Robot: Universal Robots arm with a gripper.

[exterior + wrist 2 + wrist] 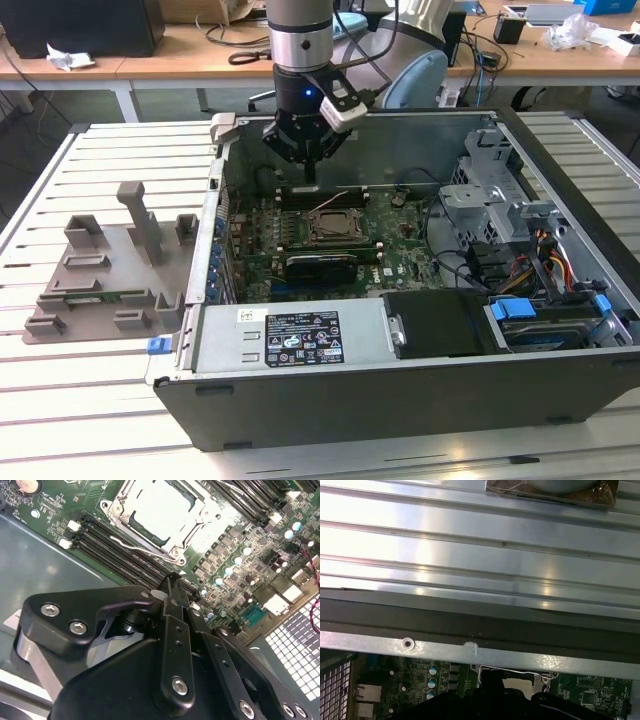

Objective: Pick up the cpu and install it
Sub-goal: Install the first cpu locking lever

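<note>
The silver, cylindrical robot arm (300, 35) ends in a black wrist ring with a small blue light. A white-and-black camera block (343, 106) is strapped beside it. The matte black gripper (172, 587) below shows angular links, silver screws and a grey metal bracket.

Slatted metal table (60, 400), open computer case (400, 400), grey plastic tray (105, 275) beside it

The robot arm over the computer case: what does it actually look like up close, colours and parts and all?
The arm is a silver-grey metal tube ending in a black wrist band with a small blue light. Below sits a black gripper of jointed links tapering to slim fingers. A small white and black box is strapped on its side, and black cables loop behind. In the second wrist view the gripper shows matte black links joined by silver screws.
</note>
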